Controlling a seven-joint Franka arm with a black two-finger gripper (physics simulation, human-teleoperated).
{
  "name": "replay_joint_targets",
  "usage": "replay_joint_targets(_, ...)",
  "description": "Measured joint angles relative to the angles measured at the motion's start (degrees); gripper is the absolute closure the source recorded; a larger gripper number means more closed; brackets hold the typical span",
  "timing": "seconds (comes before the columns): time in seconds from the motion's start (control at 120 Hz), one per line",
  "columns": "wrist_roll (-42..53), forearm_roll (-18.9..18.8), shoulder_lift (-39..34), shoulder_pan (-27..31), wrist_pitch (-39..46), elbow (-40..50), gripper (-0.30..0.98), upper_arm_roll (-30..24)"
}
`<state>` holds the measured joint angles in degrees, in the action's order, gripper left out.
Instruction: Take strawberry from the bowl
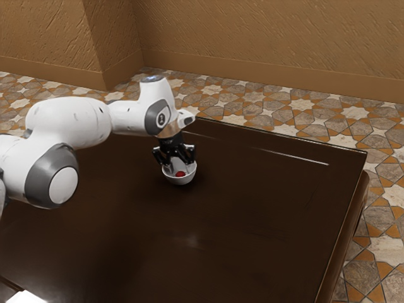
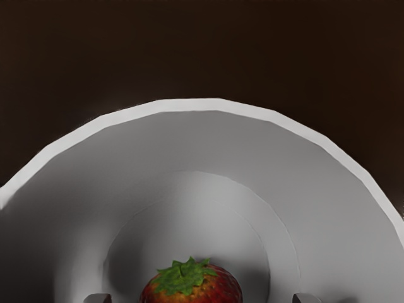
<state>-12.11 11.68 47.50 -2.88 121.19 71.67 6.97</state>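
Our tool [image 1: 176,161] stands wide open and empty at the bowl [image 1: 179,181] on the far half of the table [image 1: 252,221], the strawberry [image 2: 192,287] just beneath, between our fingertips.

Strawberry [image 2: 208,291] in White Bowl [image 2: 208,105]

The red strawberry, its green leafy cap [image 2: 183,276] showing, lies low inside the bowl, between the parted tips of the claw [image 1: 175,163] and touching neither. Dark brown desk [image 2: 202,50] surrounds the visible rim.
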Motion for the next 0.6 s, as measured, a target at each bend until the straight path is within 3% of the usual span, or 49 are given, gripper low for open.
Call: replay_joint_targets(0.6,-1.6,0.4,0.4,0.1,2.0,0.9,0.54,0.1)
